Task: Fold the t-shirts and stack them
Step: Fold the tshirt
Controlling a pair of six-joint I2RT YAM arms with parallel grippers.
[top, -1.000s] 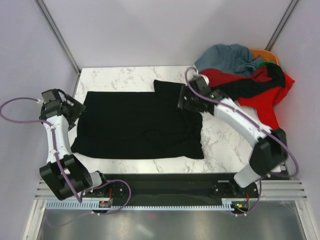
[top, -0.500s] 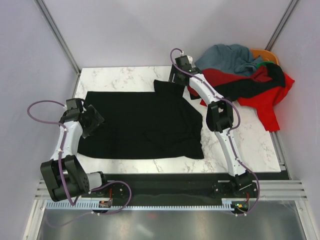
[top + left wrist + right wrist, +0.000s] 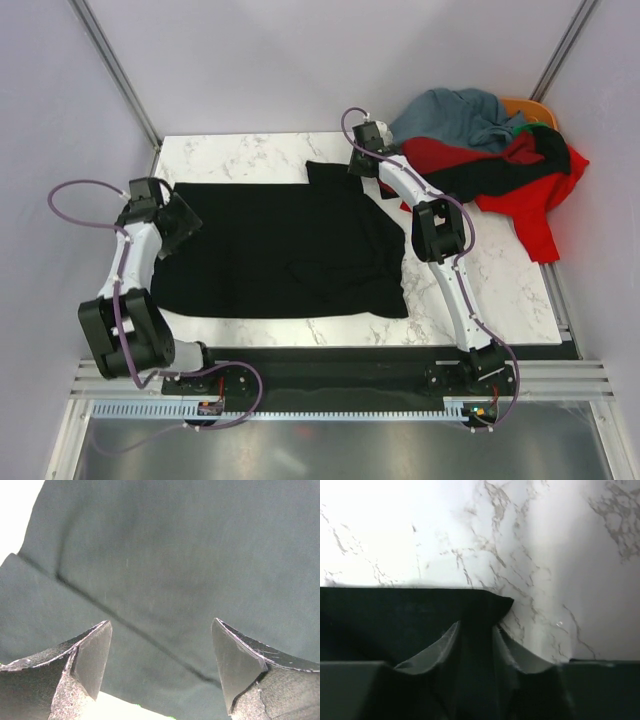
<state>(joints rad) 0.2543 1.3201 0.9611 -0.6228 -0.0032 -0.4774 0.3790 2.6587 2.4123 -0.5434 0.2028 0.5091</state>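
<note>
A black t-shirt (image 3: 280,245) lies spread flat across the marble table (image 3: 250,152). My right gripper (image 3: 358,165) is at its far right corner, where a sleeve sticks out. In the right wrist view the right gripper (image 3: 476,630) has its jaws closing on the black cloth (image 3: 395,610) at that corner. My left gripper (image 3: 180,222) hovers open over the shirt's left edge. In the left wrist view the left gripper (image 3: 160,650) stands wide above dark cloth (image 3: 175,555) crossed by a seam. More t-shirts lie heaped at the back right: red (image 3: 520,190), grey-blue (image 3: 455,112), black (image 3: 530,108).
The heap of shirts overhangs the table's right rear corner, just beside the right arm (image 3: 435,230). Bare marble (image 3: 520,540) shows beyond the shirt's far right corner. Grey walls close in the table on the left, back and right.
The right arm stretched out to the shirt's far right corner and its jaws are closing on the cloth. The left gripper moved in over the shirt's left edge, staying open.
</note>
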